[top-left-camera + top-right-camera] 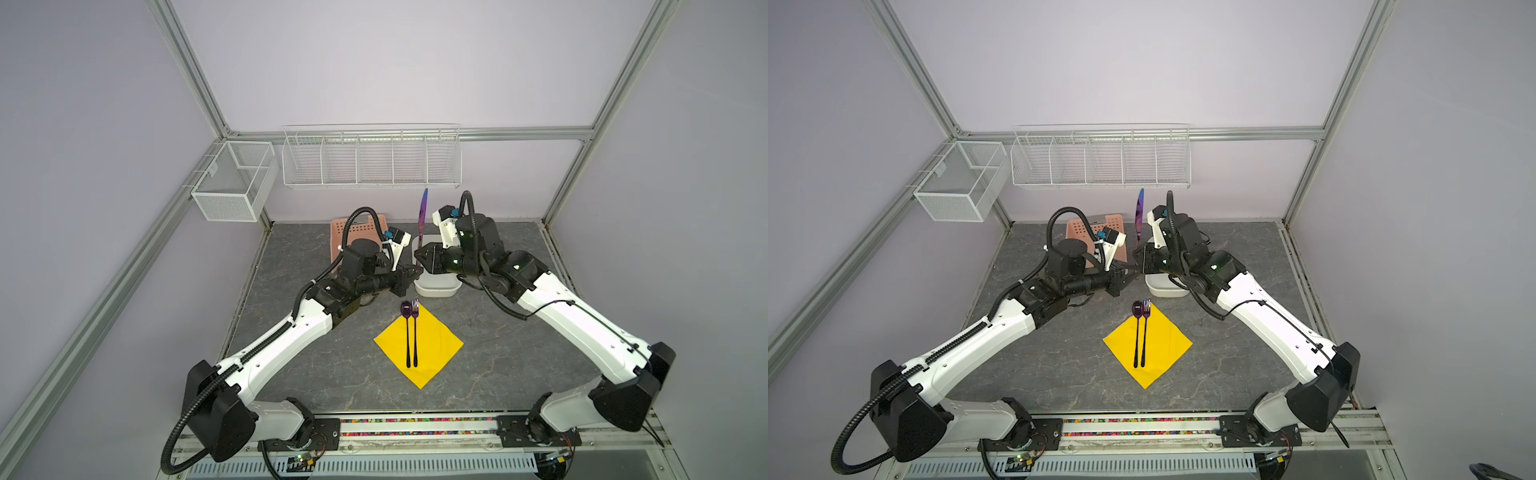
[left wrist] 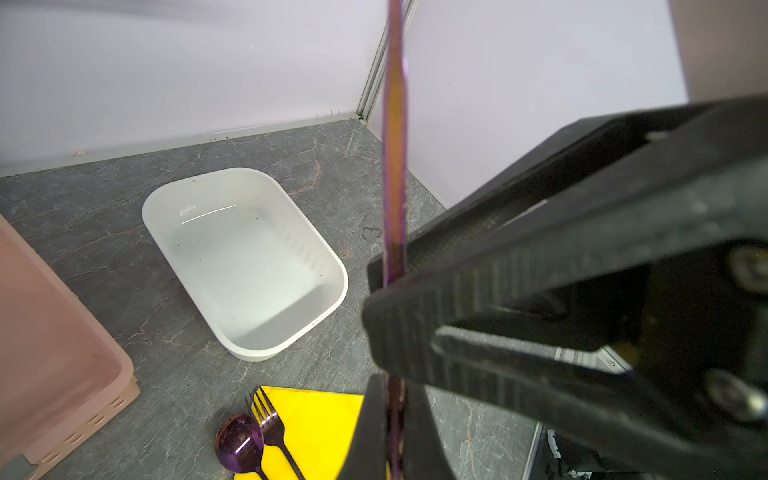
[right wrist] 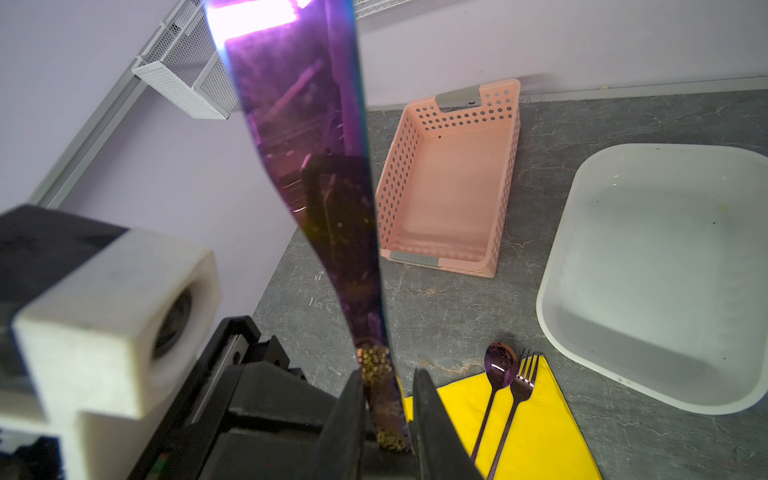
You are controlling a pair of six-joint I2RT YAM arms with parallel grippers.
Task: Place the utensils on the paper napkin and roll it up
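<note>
Gripping the knife (image 1: 422,216) upright with the left claw (image 2: 392,399), pinched closed on its handle. Straddling that handle with the right claw (image 3: 385,386), narrowly parted, gap on one side. Held above the white tub (image 1: 436,289), 12 o'clock of the paper napkin (image 1: 432,345). On the napkin: spoon (image 1: 406,309) and fork (image 1: 414,307), heads toward 12 o'clock.
</note>
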